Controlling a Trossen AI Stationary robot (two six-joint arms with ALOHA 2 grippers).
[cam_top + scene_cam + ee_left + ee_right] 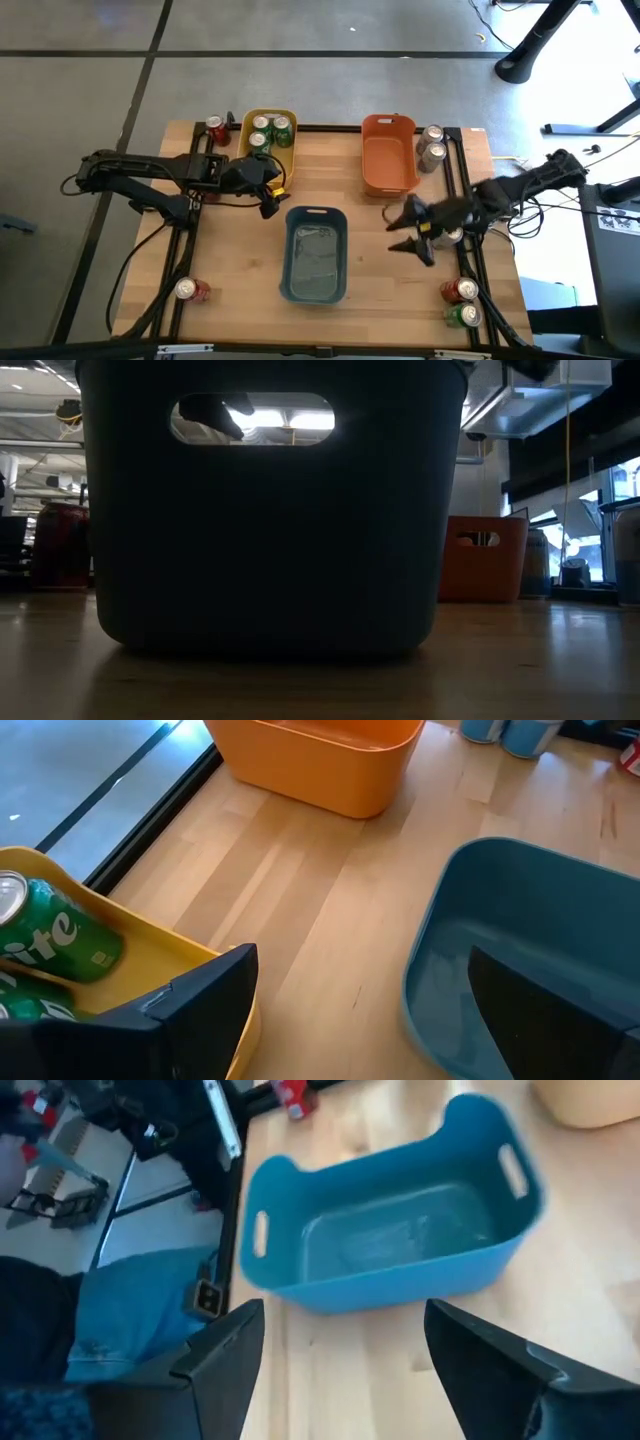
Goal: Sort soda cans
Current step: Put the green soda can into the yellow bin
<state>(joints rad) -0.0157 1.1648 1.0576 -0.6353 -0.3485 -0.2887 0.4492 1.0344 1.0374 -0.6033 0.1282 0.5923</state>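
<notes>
Even, soft light falls from overhead across the pale wooden butcher-block table [240, 255], and the dark robot arms throw only faint shadows on it. Down at table height the big blue plastic bin [265, 530] stands backlit, nearly black, with white ceiling lights blazing through its handle slot and a dull sheen on the wood in front. Window glare burns at far right. From the right wrist that same bin is smeared by motion blur. The left wrist view is crisp, its green soda can [55, 930] brightly lit.
</notes>
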